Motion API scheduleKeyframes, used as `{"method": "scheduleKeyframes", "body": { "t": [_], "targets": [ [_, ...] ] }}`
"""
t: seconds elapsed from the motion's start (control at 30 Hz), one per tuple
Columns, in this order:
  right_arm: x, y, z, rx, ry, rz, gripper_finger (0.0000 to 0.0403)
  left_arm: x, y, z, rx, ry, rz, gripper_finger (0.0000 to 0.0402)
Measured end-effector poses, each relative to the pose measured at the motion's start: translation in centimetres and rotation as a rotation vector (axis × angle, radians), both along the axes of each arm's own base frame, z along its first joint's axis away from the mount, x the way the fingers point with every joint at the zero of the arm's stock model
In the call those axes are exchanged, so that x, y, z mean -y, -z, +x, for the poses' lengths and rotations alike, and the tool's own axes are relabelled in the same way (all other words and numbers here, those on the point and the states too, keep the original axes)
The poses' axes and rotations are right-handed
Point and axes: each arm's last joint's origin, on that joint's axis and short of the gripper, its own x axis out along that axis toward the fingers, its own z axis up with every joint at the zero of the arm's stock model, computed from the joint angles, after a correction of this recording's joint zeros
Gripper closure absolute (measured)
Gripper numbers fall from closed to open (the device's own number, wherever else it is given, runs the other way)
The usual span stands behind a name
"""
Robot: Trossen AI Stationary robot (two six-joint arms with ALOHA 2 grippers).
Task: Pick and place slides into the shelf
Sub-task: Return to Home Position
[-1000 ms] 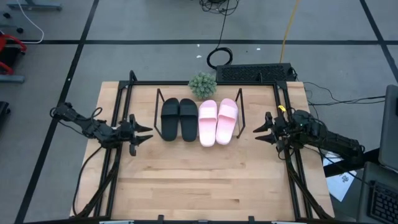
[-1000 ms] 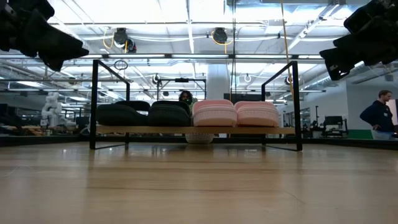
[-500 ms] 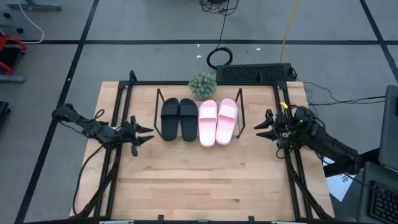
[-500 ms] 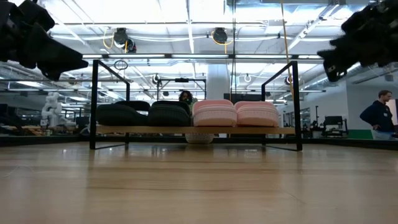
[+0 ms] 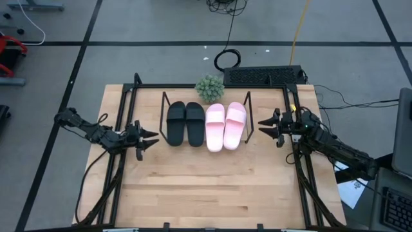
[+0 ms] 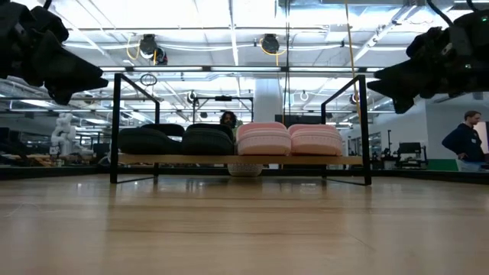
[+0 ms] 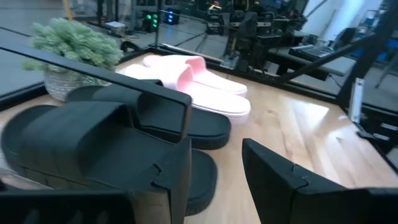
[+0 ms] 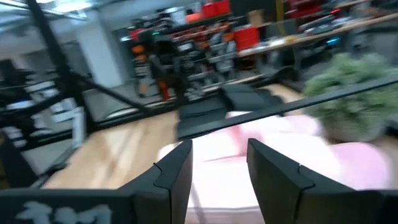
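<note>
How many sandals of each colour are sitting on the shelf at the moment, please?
Black sandals: 2
Pink sandals: 2
Total: 4, all side by side on the shelf.

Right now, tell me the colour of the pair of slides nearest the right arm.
That pair of slides is light pink, clearest in the high view.

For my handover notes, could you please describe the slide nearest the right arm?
On the wooden table, find the low wire shelf holding four slides in a row. It is the end slide on the right arm's side: light pink, unlike the black pair, with a neighbour on one side only.
</note>
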Motion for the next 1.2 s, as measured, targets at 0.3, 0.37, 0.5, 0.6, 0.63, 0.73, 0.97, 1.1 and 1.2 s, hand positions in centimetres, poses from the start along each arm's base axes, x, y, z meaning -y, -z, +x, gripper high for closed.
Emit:
{"method": "scheduleKeyframes", "body": {
  "t": [0.3, 0.37, 0.5, 0.6, 0.63, 0.73, 0.97, 1.1, 1.2],
  "targets": [
    [0.42, 0.34, 0.21, -0.041, 0.094, -0.028, 0.0259, -0.32, 0.6, -0.19, -0.049, -0.097, 0.032, 0.0256],
    [0.42, 0.34, 0.2, -0.04, 0.095, -0.029, 0.0259, -0.31, 0.6, -0.21, -0.051, -0.099, 0.05, 0.0256],
    [0.43, 0.34, 0.2, -0.04, 0.097, -0.032, 0.0259, -0.45, 0.6, -0.26, -0.055, -0.148, 0.088, 0.0256],
    [0.54, 0.4, 0.18, -0.048, 0.136, -0.037, 0.0259, -0.67, 0.73, -0.44, -0.081, -0.202, 0.123, 0.0256],
    [0.59, 0.44, 0.17, -0.052, 0.154, -0.036, 0.0259, -0.75, 0.76, -0.51, -0.089, -0.221, 0.128, 0.0256],
    [0.64, 0.51, 0.16, -0.06, 0.17, -0.033, 0.0259, -0.83, 0.79, -0.61, -0.098, -0.24, 0.126, 0.0256],
    [0.63, 0.55, 0.16, -0.065, 0.169, -0.046, 0.0259, -0.77, 0.8, -0.58, -0.1, -0.218, 0.118, 0.0256],
    [0.63, 0.56, 0.16, -0.066, 0.169, -0.046, 0.0259, -0.77, 0.78, -0.58, -0.097, -0.217, 0.111, 0.0256],
    [0.63, 0.57, 0.16, -0.067, 0.169, -0.045, 0.0259, -0.71, 0.74, -0.55, -0.093, -0.201, 0.099, 0.0256]
  ]
}}
